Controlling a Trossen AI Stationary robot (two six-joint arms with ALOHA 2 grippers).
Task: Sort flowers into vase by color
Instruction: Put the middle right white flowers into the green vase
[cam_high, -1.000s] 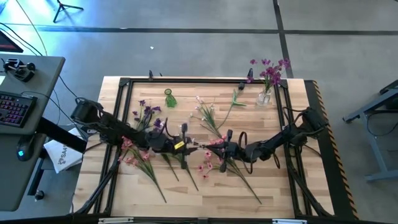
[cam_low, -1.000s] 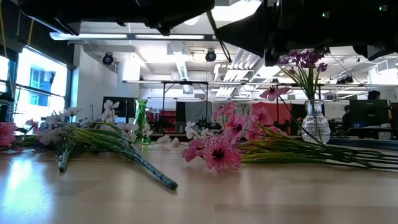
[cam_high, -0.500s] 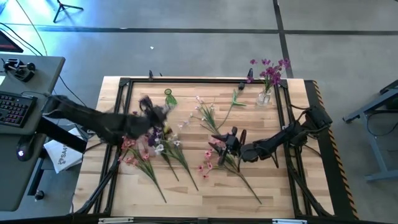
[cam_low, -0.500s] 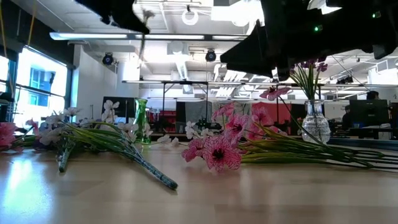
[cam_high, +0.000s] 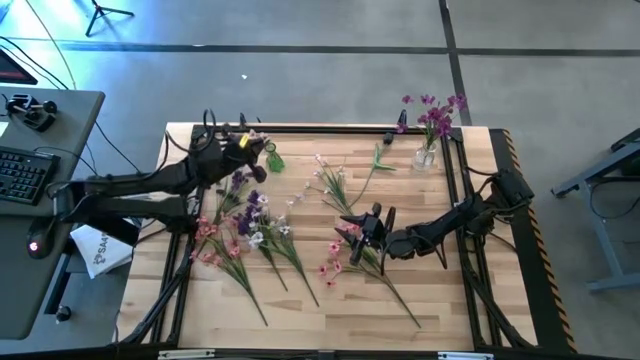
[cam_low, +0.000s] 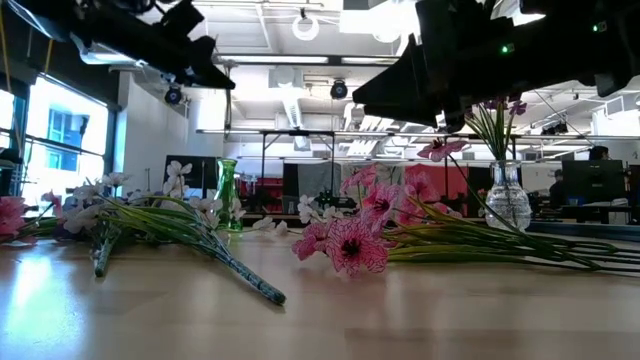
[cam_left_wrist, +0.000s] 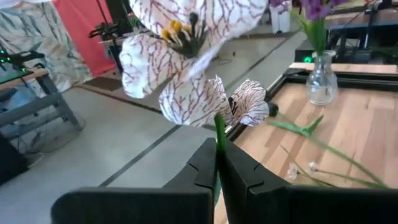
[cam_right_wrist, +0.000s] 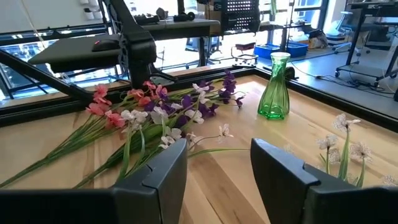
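Note:
My left gripper (cam_high: 248, 147) hovers beside the green vase (cam_high: 272, 157) at the table's far left, shut on a white flower sprig (cam_left_wrist: 186, 43). My right gripper (cam_high: 362, 220) stands open over the pink flowers (cam_high: 345, 255) at mid-table, with nothing between its fingers (cam_right_wrist: 165, 171). A mixed heap of pink, white and purple flowers (cam_high: 240, 225) lies flat on the left. More white sprigs (cam_high: 335, 185) lie at the centre. Purple flowers stand in the clear vase (cam_high: 428, 152) at the far right. My left gripper pinches the sprig's green stem (cam_left_wrist: 219, 127) between its two fingers (cam_left_wrist: 239, 171), just below the white veined blossoms. The blossoms stand up past the fingertips, clear of the table. The stem's lower part is hidden behind the gripper.
A black frame (cam_high: 300, 130) runs round the wooden table top. A loose green leaf sprig (cam_high: 378, 160) lies near the clear vase. Bare wood shows along the near edge. A desk with a keyboard (cam_high: 20, 170) stands off the table's left side.
My left gripper has risen from mid-table and swung toward the far left, to the green vase, carrying the white sprig clear of the table. My right gripper has opened and drawn back a little toward the far edge.

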